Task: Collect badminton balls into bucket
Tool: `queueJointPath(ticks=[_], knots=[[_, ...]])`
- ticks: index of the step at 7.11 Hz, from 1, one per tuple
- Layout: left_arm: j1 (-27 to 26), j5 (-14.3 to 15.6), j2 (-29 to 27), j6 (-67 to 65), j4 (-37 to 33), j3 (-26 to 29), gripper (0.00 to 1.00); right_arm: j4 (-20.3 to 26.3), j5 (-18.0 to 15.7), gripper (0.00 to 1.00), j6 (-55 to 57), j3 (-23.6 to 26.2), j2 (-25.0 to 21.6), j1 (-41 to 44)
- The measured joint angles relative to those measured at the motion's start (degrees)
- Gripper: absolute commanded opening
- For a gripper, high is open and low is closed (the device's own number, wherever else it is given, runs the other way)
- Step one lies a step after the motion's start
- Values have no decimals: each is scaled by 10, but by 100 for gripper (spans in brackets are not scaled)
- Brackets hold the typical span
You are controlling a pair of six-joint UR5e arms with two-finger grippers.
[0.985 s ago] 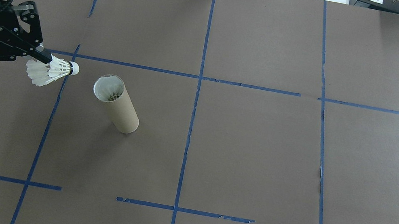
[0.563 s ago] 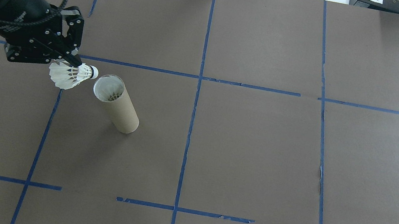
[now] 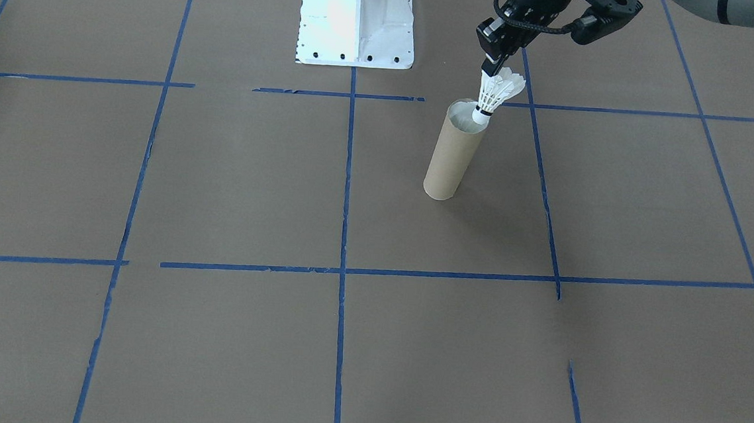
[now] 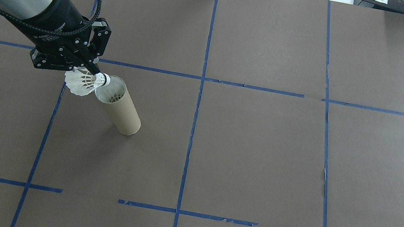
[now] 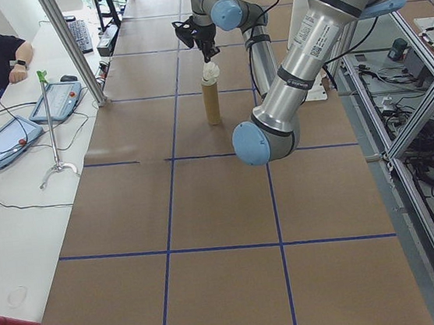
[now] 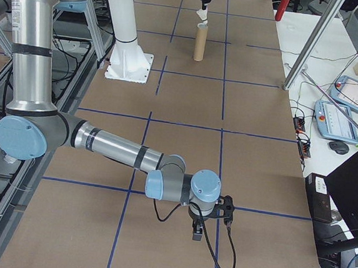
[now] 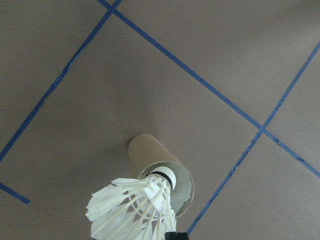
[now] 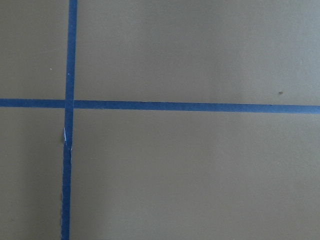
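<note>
Our left gripper (image 4: 90, 69) grips the shuttlecock (image 4: 85, 82) by its feathers, cork at the tube's (image 4: 120, 105) rim. Off-centre, it could catch the rim and tip the tube. Our right gripper holds nothing.

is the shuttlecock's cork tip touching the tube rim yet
Cannot tell. In the front-facing view the shuttlecock overlaps the tube mouth, with no plain gap or contact; the left gripper holds it.
</note>
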Motion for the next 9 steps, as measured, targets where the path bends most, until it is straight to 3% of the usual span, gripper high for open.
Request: queueJointPath(ticks=[5, 6, 7, 9], knots=[[27, 17, -20, 0, 20, 30, 0, 1, 5, 100, 3, -8, 5, 1], [29, 20, -20, 0, 22, 31, 82, 1, 6, 100, 3, -9, 4, 1], [29, 21, -20, 5, 23, 34, 100, 1, 7, 100, 3, -9, 3, 2], [28, 21, -21, 19, 22, 38, 100, 1, 14, 100, 4, -9, 2, 2]])
